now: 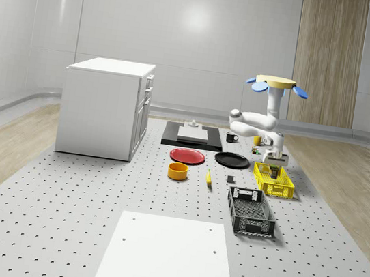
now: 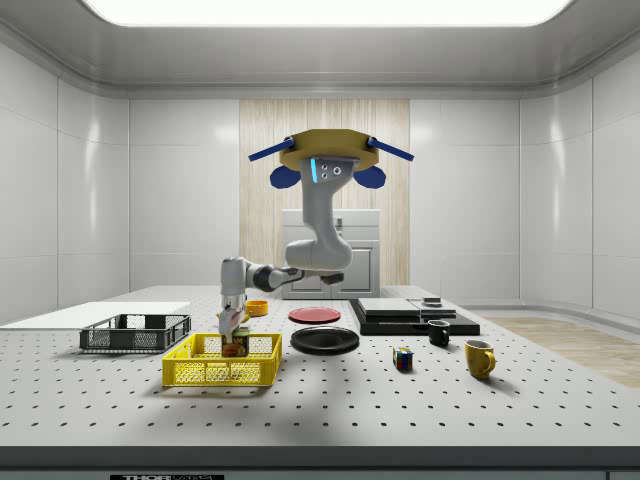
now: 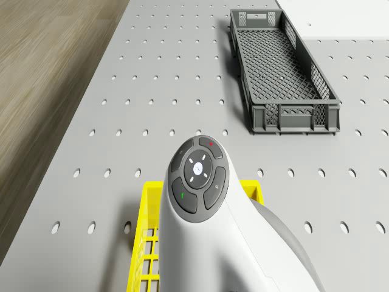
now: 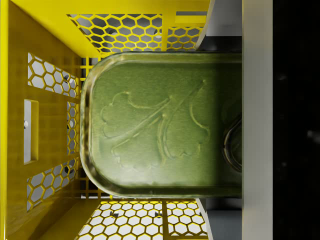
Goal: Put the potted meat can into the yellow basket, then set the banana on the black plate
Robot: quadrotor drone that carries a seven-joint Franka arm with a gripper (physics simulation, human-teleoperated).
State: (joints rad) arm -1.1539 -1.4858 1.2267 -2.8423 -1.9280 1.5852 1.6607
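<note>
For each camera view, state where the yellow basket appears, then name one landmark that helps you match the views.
Whole-scene view: yellow basket right of centre, under the gripper.
Side view: lower left of centre, gripper inside it.
Drone view: its rim beside the arm.
Wrist view: its mesh walls surround the potted meat can.
Shared landmark: the grey basket next to it.

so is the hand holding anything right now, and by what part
The hand holds the small metal potted meat can by its two opposite sides, inside the yellow mesh basket, beneath the hovering drone.
</note>
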